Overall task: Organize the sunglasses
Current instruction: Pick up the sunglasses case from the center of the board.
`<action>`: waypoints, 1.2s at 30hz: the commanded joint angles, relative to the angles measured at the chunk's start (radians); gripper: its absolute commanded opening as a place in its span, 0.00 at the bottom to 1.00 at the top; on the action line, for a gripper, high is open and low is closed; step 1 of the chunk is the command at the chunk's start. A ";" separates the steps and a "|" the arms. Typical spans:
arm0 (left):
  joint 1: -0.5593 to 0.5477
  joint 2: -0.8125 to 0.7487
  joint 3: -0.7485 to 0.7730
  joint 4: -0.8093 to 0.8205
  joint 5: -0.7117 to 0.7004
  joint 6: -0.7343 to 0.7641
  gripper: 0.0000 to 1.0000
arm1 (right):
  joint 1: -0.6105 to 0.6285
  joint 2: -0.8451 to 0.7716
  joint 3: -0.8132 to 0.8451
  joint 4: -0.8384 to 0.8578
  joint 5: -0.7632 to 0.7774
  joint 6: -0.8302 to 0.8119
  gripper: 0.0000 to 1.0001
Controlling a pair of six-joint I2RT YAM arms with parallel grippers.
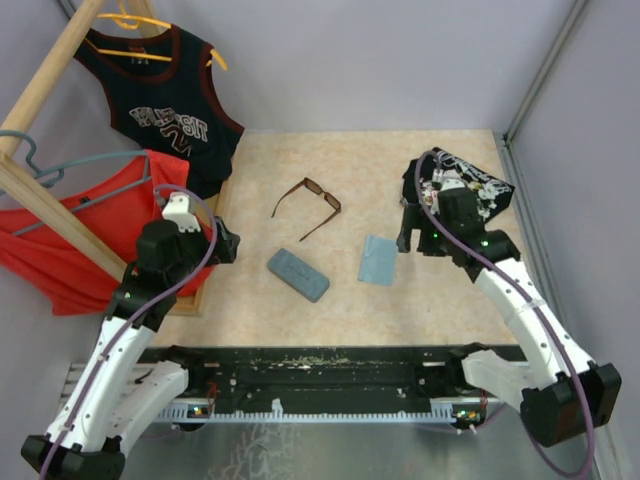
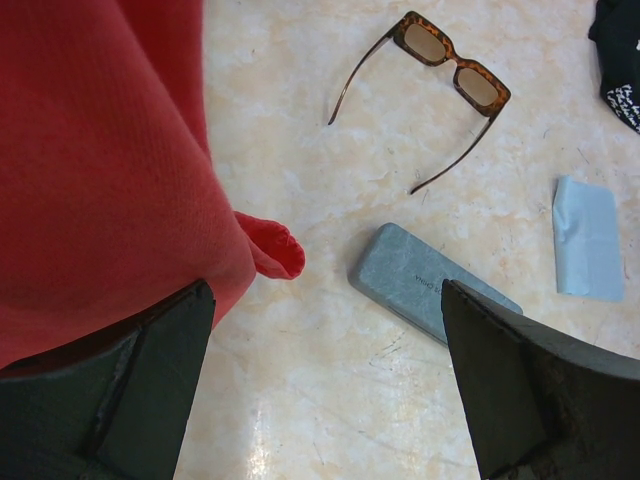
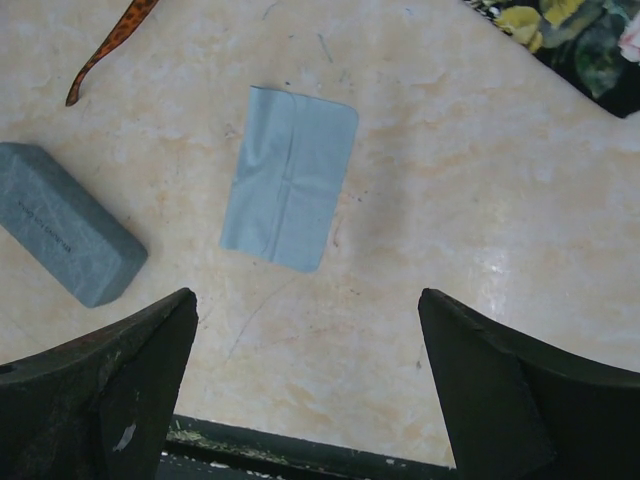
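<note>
The brown sunglasses (image 1: 308,205) lie open on the table's middle, temples spread toward me; they also show in the left wrist view (image 2: 450,70). A grey-blue case (image 1: 297,274) lies shut in front of them, also in the left wrist view (image 2: 420,280) and the right wrist view (image 3: 68,237). A light blue cloth (image 1: 378,260) lies flat to its right, also in the right wrist view (image 3: 288,177). My left gripper (image 2: 325,385) is open and empty, left of the case. My right gripper (image 3: 308,390) is open and empty, right of the cloth. One temple tip (image 3: 110,45) shows in the right wrist view.
A wooden clothes rack (image 1: 60,215) with a red top (image 1: 95,220) and a dark jersey (image 1: 165,105) stands at the left; the red cloth (image 2: 110,160) hangs by my left gripper. A dark patterned item (image 1: 470,185) lies at the back right. Grey walls enclose the table.
</note>
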 commanded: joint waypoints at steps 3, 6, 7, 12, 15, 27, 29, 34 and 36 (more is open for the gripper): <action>0.006 -0.008 -0.018 0.054 0.015 0.003 1.00 | 0.186 0.132 0.097 0.158 0.039 -0.036 0.93; 0.007 -0.008 -0.018 0.055 0.008 0.005 1.00 | 0.259 0.215 0.120 0.229 0.014 -0.052 0.93; 0.006 -0.008 -0.018 0.055 0.007 0.005 1.00 | 0.267 0.235 0.116 0.271 -0.026 -0.052 0.93; 0.006 -0.012 -0.019 0.055 -0.007 0.005 1.00 | 0.270 0.314 0.063 0.526 -0.121 -0.022 0.93; 0.007 -0.019 -0.019 0.055 -0.014 0.005 1.00 | 0.274 0.384 0.070 0.613 -0.147 -0.042 0.93; 0.006 -0.087 -0.022 0.056 -0.059 -0.005 1.00 | 0.425 0.643 0.260 0.533 -0.211 -0.239 0.96; 0.007 -0.108 -0.024 0.058 -0.070 -0.007 1.00 | 0.467 0.687 0.282 0.527 -0.191 -0.253 0.96; 0.006 -0.143 -0.031 0.066 -0.076 -0.009 1.00 | 0.564 0.800 0.377 0.440 -0.087 -0.317 0.96; 0.006 -0.144 -0.031 0.066 -0.075 -0.010 1.00 | 0.593 0.840 0.415 0.410 -0.054 -0.337 0.96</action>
